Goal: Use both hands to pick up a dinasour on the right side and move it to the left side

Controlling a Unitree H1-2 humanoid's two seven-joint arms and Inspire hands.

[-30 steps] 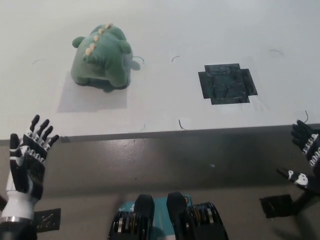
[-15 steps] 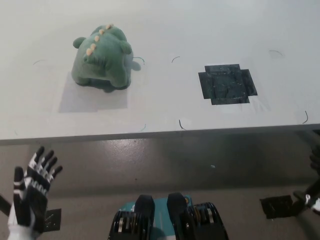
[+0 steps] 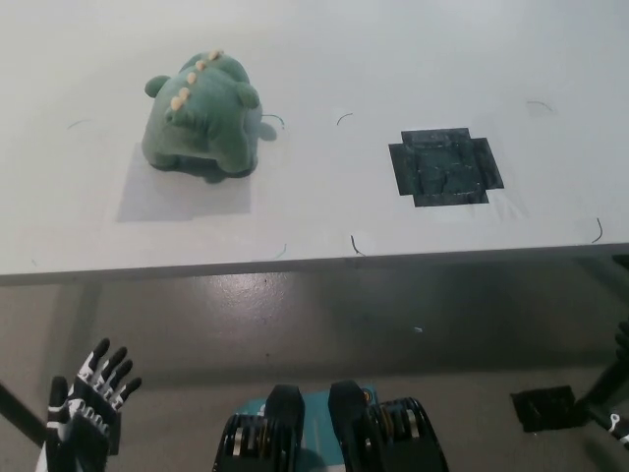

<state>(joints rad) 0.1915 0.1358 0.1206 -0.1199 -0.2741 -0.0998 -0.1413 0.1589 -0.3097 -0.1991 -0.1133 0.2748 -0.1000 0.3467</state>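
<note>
Since the green plush dinosaur (image 3: 201,115) already sits leftward, far beyond the spread, empty fingers of the left hand (image 3: 86,413), both hands should rest; the right hand is partly in view.

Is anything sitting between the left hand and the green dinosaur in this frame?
No object visibly blocks it. The left hand hangs open below the table edge; the green dinosaur sits farther back on the tabletop, bare surface between.
</note>
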